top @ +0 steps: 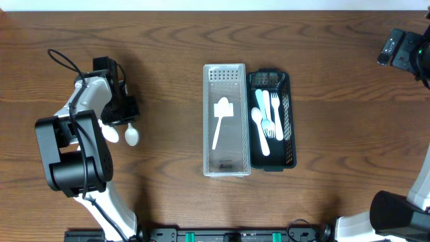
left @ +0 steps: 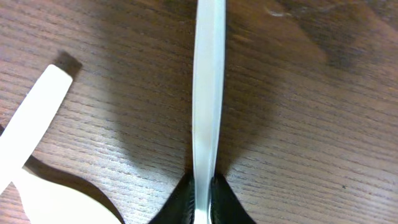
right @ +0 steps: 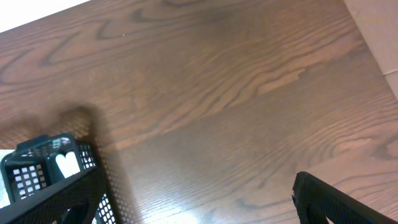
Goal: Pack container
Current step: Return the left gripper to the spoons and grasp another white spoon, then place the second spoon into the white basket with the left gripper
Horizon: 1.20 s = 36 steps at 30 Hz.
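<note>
**Overhead.** A clear container point(top: 226, 119) stands long-ways at the middle of the brown wooden desk point(top: 168, 60). One white utensil point(top: 220, 124) lies in it, its broad end toward 12 o'clock and its handle slanting toward 7 o'clock. Touching the container's 3 o'clock side is a black basket point(top: 289, 121) holding white cutlery point(top: 267, 121), forks and a spoon side by side. Out at 9 o'clock the left arm point(top: 74, 148) bends over the desk, its left fingers point(top: 126, 109) pointing down. The bowls of two white spoons point(top: 132, 136) peek out just below them. From here I cannot tell which one is held. The right arm point(top: 406, 50) sits at the 2 o'clock edge, well apart from the container, and its fingers cannot be made out from above.

**Left wrist.** The left fingers point(left: 180, 211) are pinched tight on a spoon handle point(left: 208, 93), which runs straight from 6 to 12 o'clock above the wood. A second spoon point(left: 37, 118) lies loose at 9 o'clock, its handle end toward 10 o'clock and another spoon's wider part at 7 o'clock, apart from the gripped one.

**Right wrist.** The right fingers point(right: 336, 202) stand wide apart with nothing between them. One shows at 5 o'clock, while the other blends into dark mesh at 7 o'clock. The end of the black basket point(right: 28, 158) appears at 8 o'clock with a white utensil tip point(right: 67, 163) inside. Bare desk fills the rest of the view.
</note>
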Motion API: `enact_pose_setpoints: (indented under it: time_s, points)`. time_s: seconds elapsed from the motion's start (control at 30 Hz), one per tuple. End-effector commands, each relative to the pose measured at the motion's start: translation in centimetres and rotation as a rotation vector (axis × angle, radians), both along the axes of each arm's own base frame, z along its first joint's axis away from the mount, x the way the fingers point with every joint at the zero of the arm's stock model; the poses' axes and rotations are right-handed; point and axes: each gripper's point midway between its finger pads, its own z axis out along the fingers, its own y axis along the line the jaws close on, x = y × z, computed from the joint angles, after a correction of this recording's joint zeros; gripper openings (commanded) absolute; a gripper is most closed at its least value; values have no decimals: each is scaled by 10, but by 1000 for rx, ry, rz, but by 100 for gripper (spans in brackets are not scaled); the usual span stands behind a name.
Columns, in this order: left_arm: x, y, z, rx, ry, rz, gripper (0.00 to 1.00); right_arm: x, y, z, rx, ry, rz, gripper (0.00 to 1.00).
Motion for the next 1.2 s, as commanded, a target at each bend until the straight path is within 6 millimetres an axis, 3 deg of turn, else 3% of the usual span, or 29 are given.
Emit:
enact_pose_setpoints:
  time_s: [0.0,0.23,0.33,0.57,0.73,0.9,1.03,1.17]
  points:
    - [-12,0,-11,-7,45,-14,7,-1,-3,-2,-13,12,6,99]
    - [-14,2,-7,9,50,-15,6,-1,-3,-2,-14,12,6,99]
    - [-11,0,5,12,31,-22,6,-1,-3,-1,-14,11,5,99]
    - [7,-36,83,33,-124,-124,6,1,-4,0,-15,2,5,99]
    - [6,-100,156,27,-270,-297,6,1,-4,0,-16,1,6,99]
    - [-6,-192,215,-31,-437,-497,5,1,-4,0,-15,1,6,99]
    - [-17,-251,223,-79,-492,-631,6,1,-4,0,-14,3,6,99]
    - [-15,-283,198,-102,-455,-641,5,-1,-3,-2,-12,11,6,99]
